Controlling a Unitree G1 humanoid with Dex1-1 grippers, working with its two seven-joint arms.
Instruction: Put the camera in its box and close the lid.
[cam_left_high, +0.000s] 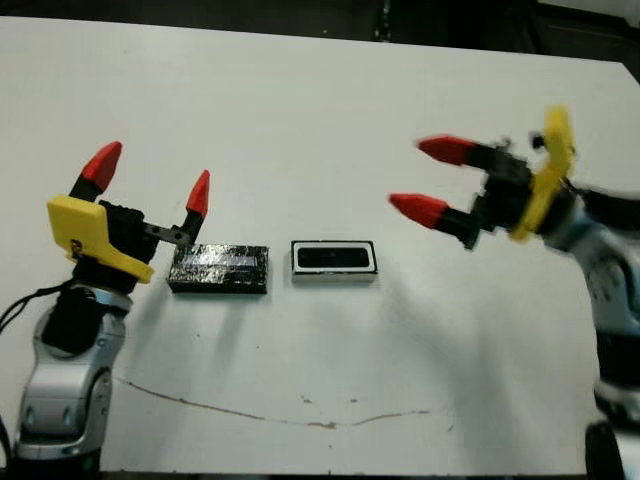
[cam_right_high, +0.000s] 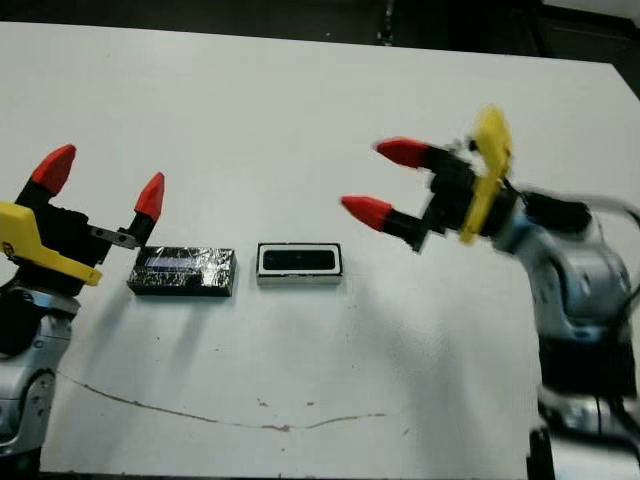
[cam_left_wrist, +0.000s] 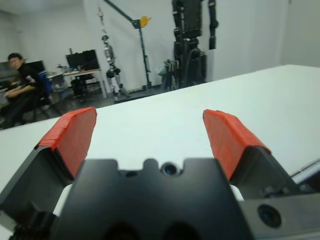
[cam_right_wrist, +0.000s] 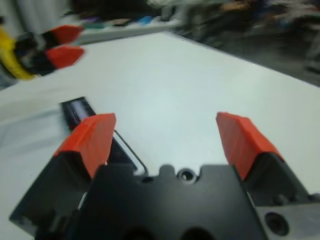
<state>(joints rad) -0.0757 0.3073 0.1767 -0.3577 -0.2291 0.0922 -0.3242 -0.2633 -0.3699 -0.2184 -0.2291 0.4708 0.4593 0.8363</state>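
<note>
Head views: near the worktop's middle, the white box (cam_left_high: 334, 259) holds the black camera (cam_left_high: 334, 258). The lid (cam_left_high: 219, 269) lies just beside it, toward the left edge. The left gripper (cam_left_high: 152, 178) is spread apart above the table; the right gripper (cam_left_high: 430, 180) hovers splayed.

Left wrist view: red fingertips (cam_left_wrist: 75, 135) apart.

Right wrist view: fingertips (cam_right_wrist: 90, 139) apart, lid partly behind one.

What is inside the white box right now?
The camera lies inside the box, filling its hollow; the box floor beneath it is covered. The lid lies beside the box on the table, not on it. Both grippers are open and empty.
</note>
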